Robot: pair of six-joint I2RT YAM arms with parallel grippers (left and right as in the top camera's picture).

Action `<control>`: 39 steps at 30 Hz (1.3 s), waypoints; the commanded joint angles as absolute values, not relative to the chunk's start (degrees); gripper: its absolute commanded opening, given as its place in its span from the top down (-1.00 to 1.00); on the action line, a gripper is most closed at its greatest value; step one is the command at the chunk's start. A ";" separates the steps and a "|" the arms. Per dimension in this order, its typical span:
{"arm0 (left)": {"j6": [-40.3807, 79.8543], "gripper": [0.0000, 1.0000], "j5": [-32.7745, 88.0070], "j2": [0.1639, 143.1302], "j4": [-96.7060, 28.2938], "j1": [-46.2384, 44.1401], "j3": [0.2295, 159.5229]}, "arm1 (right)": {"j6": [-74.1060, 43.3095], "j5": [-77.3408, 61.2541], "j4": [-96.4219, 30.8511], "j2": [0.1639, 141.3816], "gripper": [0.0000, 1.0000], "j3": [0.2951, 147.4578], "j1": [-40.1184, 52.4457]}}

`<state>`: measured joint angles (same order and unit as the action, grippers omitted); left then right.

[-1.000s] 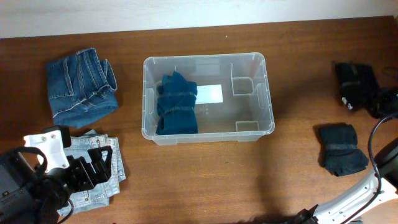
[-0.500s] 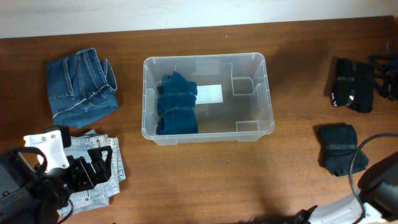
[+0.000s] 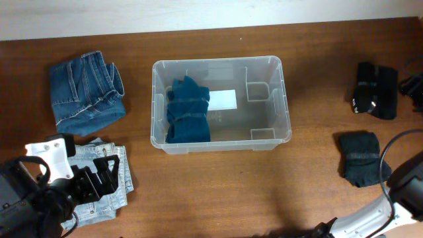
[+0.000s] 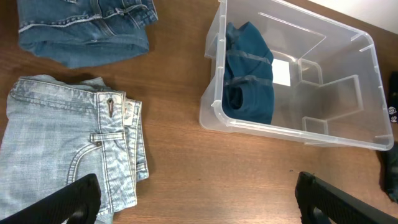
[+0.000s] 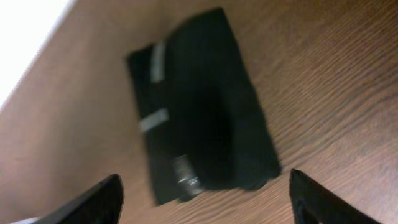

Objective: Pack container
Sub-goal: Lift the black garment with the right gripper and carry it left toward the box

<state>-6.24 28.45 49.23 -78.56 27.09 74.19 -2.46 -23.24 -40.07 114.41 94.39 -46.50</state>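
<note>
Squarely mid-table sits the large clear plastic storage container (image 3: pixel 285 99), a folded teal garment (image 3: pixel 188 111) at its left end. Well to its right, the right gripper (image 5: pixel 204 186), jaws wide and empty, faces a folded black grey-striped garment (image 5: pixel 199 112), whose long axis runs away from it. The left gripper (image 4: pixel 196 186), also wide and empty, is farther off.

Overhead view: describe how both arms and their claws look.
The left arm is black, with a white block behind the black left claw. The right arm has a white link, a black joint and a looping black cable.
</note>
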 commanded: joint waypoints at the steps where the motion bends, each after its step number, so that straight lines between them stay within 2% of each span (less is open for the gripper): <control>1: -6.98 -0.99 28.40 49.28 -78.46 27.07 74.26 | 7.79 -20.45 -37.85 118.98 -0.76 94.63 -46.24; 4: -6.98 -0.99 28.40 49.28 -78.46 27.07 74.26 | 10.20 -20.49 -35.88 122.32 -0.87 94.63 -46.37; 17: -6.98 -0.99 28.40 49.28 -78.48 27.07 74.26 | 13.32 -31.03 -32.25 127.24 -0.87 94.63 -46.00; 23: -6.98 -0.99 28.40 49.28 -78.46 27.07 74.26 | 13.28 -32.82 -33.26 128.11 -1.00 94.61 -44.93; 30: -6.98 -0.99 28.40 49.28 -78.46 27.07 74.26 | 13.26 -37.17 -34.33 130.65 -0.97 94.61 -44.95; 39: -6.98 -0.99 28.40 49.28 -78.46 27.07 74.26 | 11.14 -50.19 -34.63 131.17 -0.98 95.59 -45.06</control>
